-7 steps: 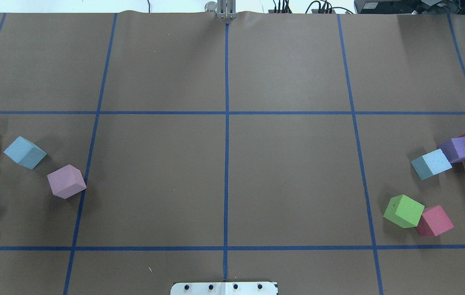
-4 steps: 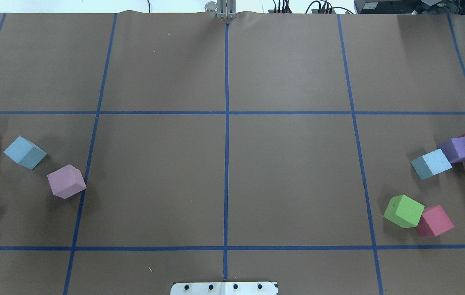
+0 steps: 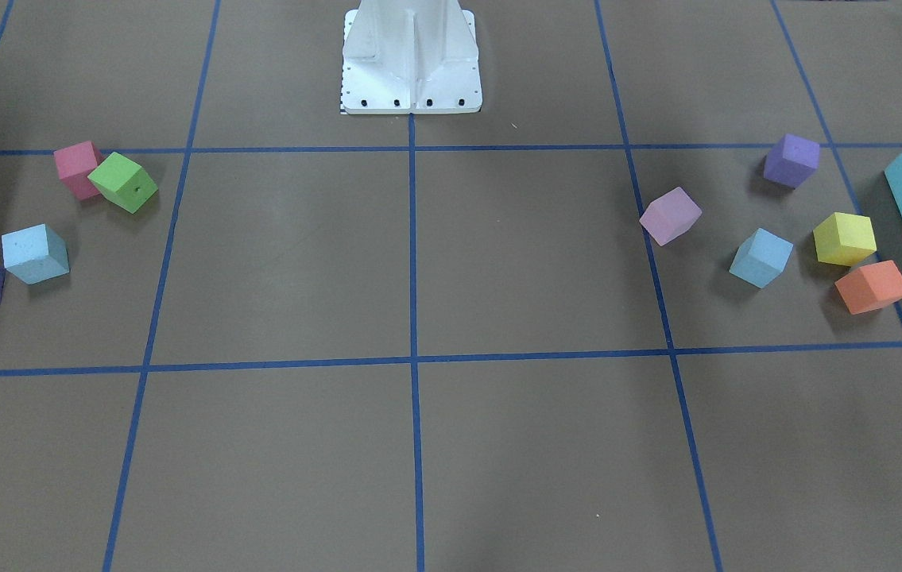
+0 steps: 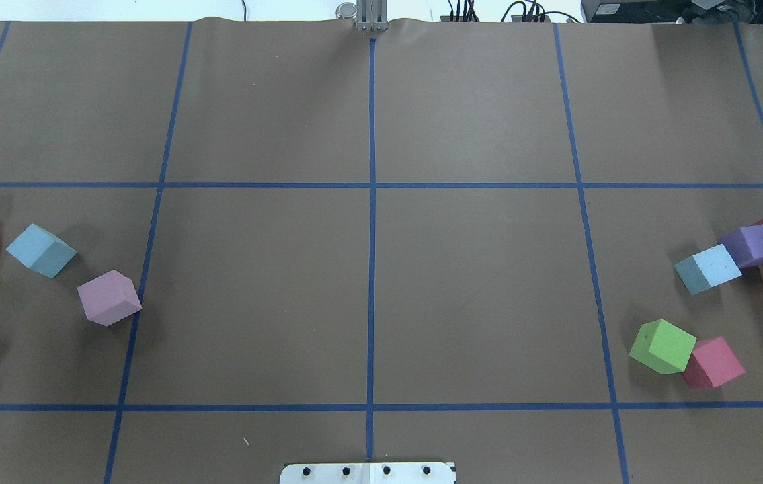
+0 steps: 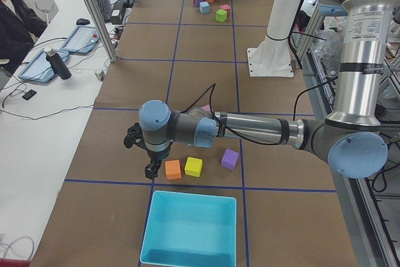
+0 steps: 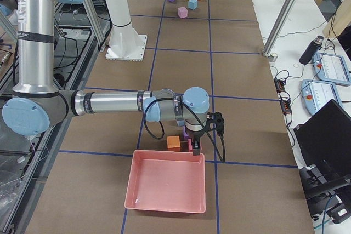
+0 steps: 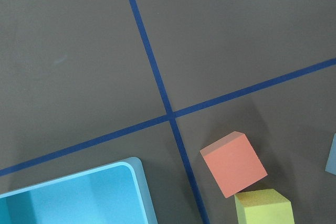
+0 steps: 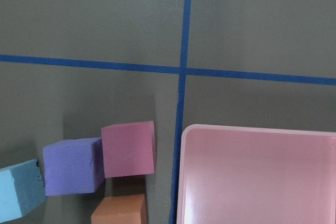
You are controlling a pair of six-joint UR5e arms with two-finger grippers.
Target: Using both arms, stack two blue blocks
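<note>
One blue block point(image 4: 40, 250) lies on the table's left side, next to a pink-lilac cube point(image 4: 109, 298). The other blue block point(image 4: 708, 269) lies on the right side, touching a purple cube point(image 4: 751, 245). Both also show in the front-facing view, one block point(image 3: 760, 257) at right and the other point(image 3: 29, 253) at left. The left gripper point(image 5: 150, 171) hangs just beyond an orange cube point(image 5: 173, 169), near the turquoise bin's rim. The right gripper point(image 6: 196, 147) hangs over the cubes by the pink bin. Neither shows in the overhead or front views; I cannot tell whether they are open or shut.
A turquoise bin point(image 5: 194, 194) stands at the left end and a pink bin point(image 6: 159, 152) at the right end. Orange, yellow, purple, green and pink cubes lie around the blue blocks. The white pedestal point(image 3: 411, 56) stands at the robot's edge.
</note>
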